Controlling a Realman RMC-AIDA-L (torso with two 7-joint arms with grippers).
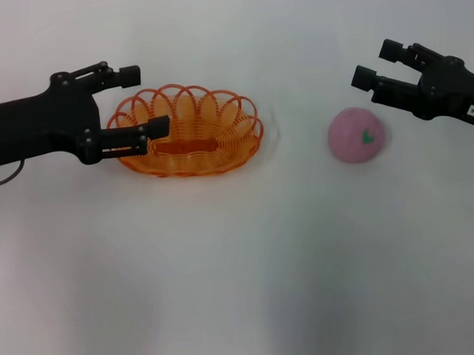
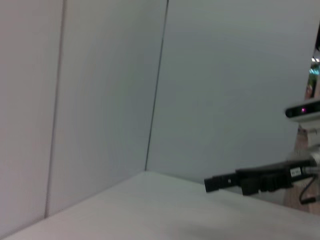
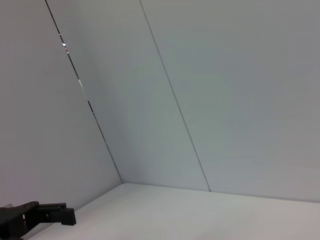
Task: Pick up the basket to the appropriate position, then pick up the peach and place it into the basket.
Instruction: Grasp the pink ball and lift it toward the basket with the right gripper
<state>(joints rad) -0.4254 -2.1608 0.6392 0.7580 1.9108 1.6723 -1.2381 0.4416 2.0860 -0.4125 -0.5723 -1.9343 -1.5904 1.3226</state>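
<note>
The orange openwork basket [image 1: 222,156] rests on the white table, left of centre in the head view. My left gripper [image 1: 144,101] is open at the basket's left end, one finger over the looped rim and the other just beyond it; whether they touch it I cannot tell. The pink peach [image 1: 356,135] with its green leaf mark lies on the table to the right. My right gripper [image 1: 373,63] is open, a little behind the peach and apart from it. Neither wrist view shows the basket or the peach.
The white table [image 1: 231,274] stretches wide in front of the basket and the peach. Pale wall panels fill both wrist views. The right gripper [image 2: 215,184] shows far off in the left wrist view, and the left gripper [image 3: 50,215] in the right wrist view.
</note>
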